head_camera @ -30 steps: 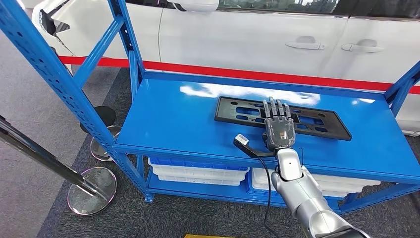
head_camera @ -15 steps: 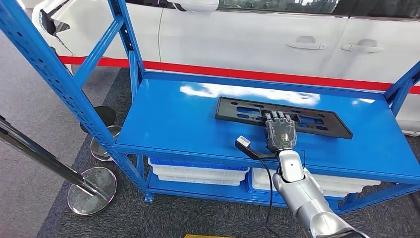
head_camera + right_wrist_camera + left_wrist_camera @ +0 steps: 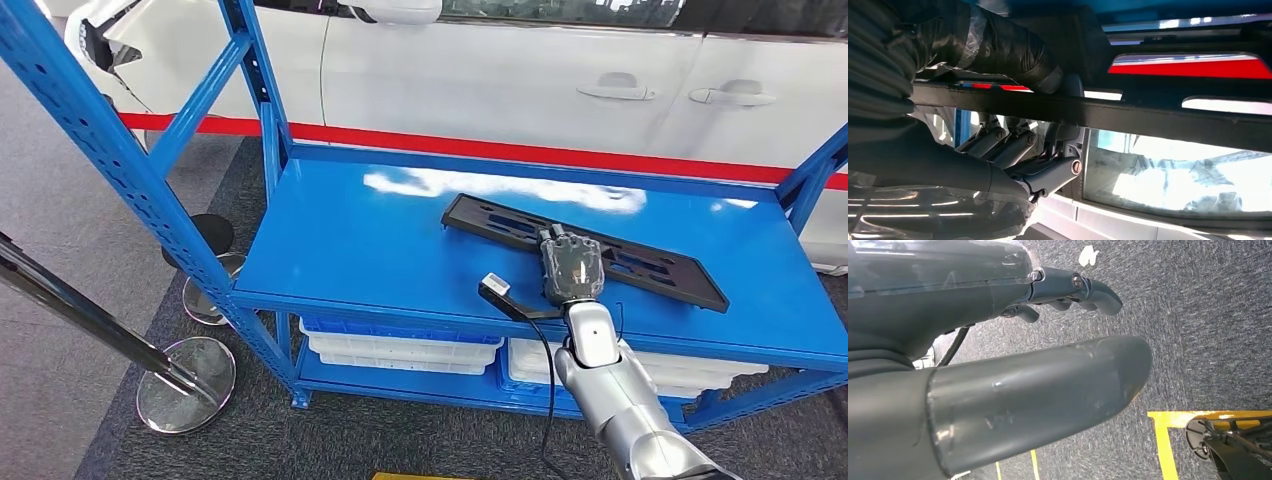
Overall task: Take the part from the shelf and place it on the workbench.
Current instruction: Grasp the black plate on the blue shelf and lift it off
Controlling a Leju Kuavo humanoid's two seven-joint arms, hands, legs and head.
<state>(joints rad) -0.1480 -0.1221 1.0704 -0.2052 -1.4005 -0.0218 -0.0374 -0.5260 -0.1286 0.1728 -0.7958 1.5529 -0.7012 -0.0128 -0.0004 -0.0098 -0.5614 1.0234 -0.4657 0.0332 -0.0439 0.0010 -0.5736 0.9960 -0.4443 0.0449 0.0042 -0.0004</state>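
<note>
Blue steel shelf (image 3: 380,250) is the big thing in front of us, with a white car (image 3: 520,80) parked right behind it and white bins (image 3: 400,350) on the lower level. On the top deck is the part (image 3: 640,262), a long flat black plate with slots cut through it, and it's tilted now: the near long edge looks raised off the deck where we've got it, while the far-left corner seems to sit down on the blue surface, though we can't tell for sure. Its long axis runs left to right across the shelf, slanting toward us on the right side, so it sits crosswise to our forearm. Our right hand (image 3: 571,266) is on it roughly mid-length, fingers (image 3: 1013,145) curled around one edge with the thumb (image 3: 998,50) on the opposite face, so we're gripping it rather than just resting on top. Holding near the middle is good for balance, but the ends stick out well past the hand on both sides, so we'd guess the lift-out needs to keep them away from the blue uprights. Our left hand (image 3: 1038,365) is hanging down over grey carpet, fingers loosely bent with nothing in them, and it's way further from the part. Workbench isn't anywhere we can see yet.
</note>
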